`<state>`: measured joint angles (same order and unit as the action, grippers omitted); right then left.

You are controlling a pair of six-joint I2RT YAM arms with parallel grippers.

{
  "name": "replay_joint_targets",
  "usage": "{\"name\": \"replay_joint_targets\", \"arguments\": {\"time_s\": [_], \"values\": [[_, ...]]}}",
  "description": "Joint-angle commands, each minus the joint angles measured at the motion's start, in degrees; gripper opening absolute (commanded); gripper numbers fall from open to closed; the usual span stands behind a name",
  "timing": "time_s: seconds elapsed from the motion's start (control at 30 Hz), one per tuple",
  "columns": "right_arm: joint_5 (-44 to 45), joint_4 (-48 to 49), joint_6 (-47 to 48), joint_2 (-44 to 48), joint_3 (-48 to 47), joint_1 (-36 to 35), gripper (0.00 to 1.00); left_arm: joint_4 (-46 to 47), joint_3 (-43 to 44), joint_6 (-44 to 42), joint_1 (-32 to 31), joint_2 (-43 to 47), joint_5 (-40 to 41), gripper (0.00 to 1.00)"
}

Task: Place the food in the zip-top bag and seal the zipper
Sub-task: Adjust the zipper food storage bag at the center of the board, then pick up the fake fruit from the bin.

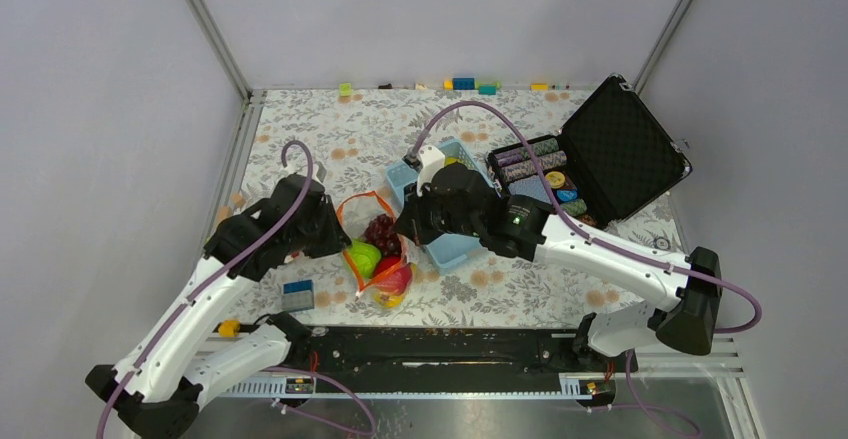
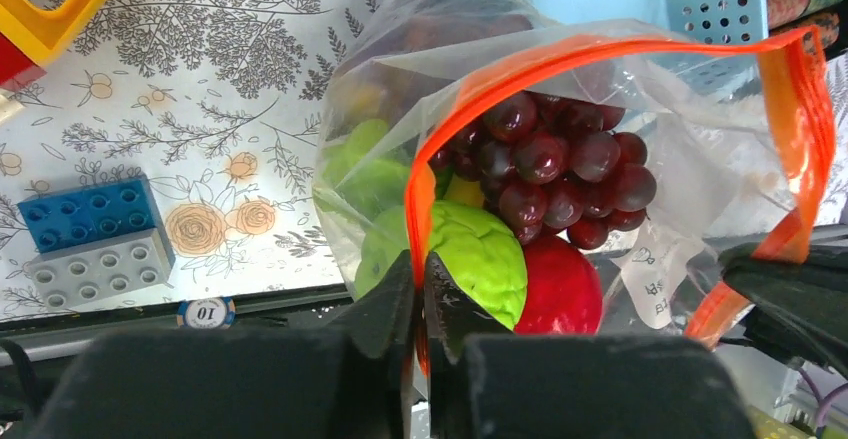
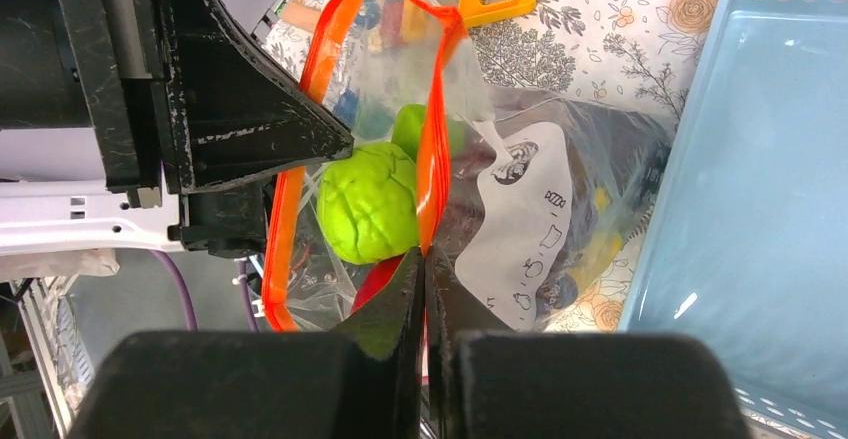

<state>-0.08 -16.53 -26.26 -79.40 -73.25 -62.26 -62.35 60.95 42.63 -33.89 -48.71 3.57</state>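
Note:
The clear zip-top bag (image 1: 392,277) lies open between my two grippers, its orange-red zipper (image 2: 620,47) spread in a loop. Inside are dark purple grapes (image 2: 560,164), a pale green cabbage-like head (image 2: 485,257), a red apple (image 2: 562,294) and green pieces (image 2: 370,174). My left gripper (image 2: 420,264) is shut on the near-left side of the zipper. My right gripper (image 3: 424,257) is shut on the opposite side of the zipper (image 3: 432,129). In the top view the left gripper (image 1: 338,244) and right gripper (image 1: 410,231) flank the bag mouth. A bit of yellow (image 2: 462,191) shows under the grapes.
The light-blue basket (image 1: 455,246) stands right behind the bag. An open black case (image 1: 625,149) with poker chips is at the back right. Blue and grey bricks (image 1: 297,295) and a "10" chip (image 2: 205,311) lie left of the bag. Small blocks (image 1: 463,84) line the far edge.

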Motion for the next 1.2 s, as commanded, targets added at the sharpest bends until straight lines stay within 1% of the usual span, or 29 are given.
{"name": "replay_joint_targets", "arguments": {"time_s": [0.0,0.17,0.23,0.3,0.47,0.57,0.63,0.7,0.8,0.83,0.9,0.93,1.0,1.07,1.1,1.17], "values": [[0.48,3.64,-0.86,1.96,-1.45,-0.43,0.0,1.0,5.86,-0.91,-0.02,-0.39,-2.64,0.0],[11.18,-1.75,-2.37,0.92,-5.02,-0.46,0.0,-1.45,9.81,-2.17,-0.04,0.72,-1.42,0.0],[13.34,-2.52,-2.45,1.28,-5.4,-0.46,0.0,-2.81,11.01,-2.42,-0.01,1.03,-0.06,0.0],[12.23,-2.45,-1.18,2.08,-5.6,-0.46,0.0,-3.3,11.37,-2.63,-0.03,1.35,-0.05,0.0],[4.76,-2.34,0.79,0.69,-5.97,-0.45,0.0,-1.06,8.06,-3.23,-0.04,0.36,-2.23,0.0],[4.06,-2.54,0.63,-1.71,-5.55,-0.32,0.0,-0.4,6.74,-3.26,0.01,-0.77,-2.54,0.0],[3.22,-2.6,1.34,-2.79,-5.71,-0.24,0.07,0.92,5.97,-3.49,0.02,-0.9,-3.19,0.0],[2.11,-2.58,2.73,-3.34,-6.16,-0.15,0.17,1.89,5.68,-3.75,-0.02,-0.92,-3.28,0.0],[1.92,-2.56,4.61,-2.79,-6.29,0.17,0.24,2.53,5.64,-4.28,-0.01,-1.03,-3.27,0.0],[1.94,-2.59,5.56,-2.43,-6.29,0.35,0.28,2.52,5.64,-4.68,0.01,-1.1,-3.28,0.0],[1.03,-2.61,7.96,-1.54,-6.1,0.76,0.46,2.52,5.54,-5.2,-0.04,-1.16,-3.31,0.0],[-0.61,-2.62,9.6,-0.92,-6.11,1.07,0.57,2.57,5.44,-5.51,0.01,-1.19,-3.27,0.0],[-4.46,-2.63,12.46,0.46,-6.32,2.15,0.73,2.58,5.28,-5.98,-0.01,-0.96,-2.91,0.0],[-4.51,-2.68,16.42,2.59,-6.23,3.04,0.92,2.67,5.24,-6.59,-0.03,-0.74,-2.98,0.0],[-3.92,-2.64,18.59,3.45,-6.13,3.56,0.98,2.88,5.17,-6.95,-0.04,-0.69,-3.19,0.0],[-2.3,-3.58,20.76,4.82,-6.76,5.77,1.0,4.48,5.02,-8.23,-0.03,-0.56,-6.77,0.0]]}}
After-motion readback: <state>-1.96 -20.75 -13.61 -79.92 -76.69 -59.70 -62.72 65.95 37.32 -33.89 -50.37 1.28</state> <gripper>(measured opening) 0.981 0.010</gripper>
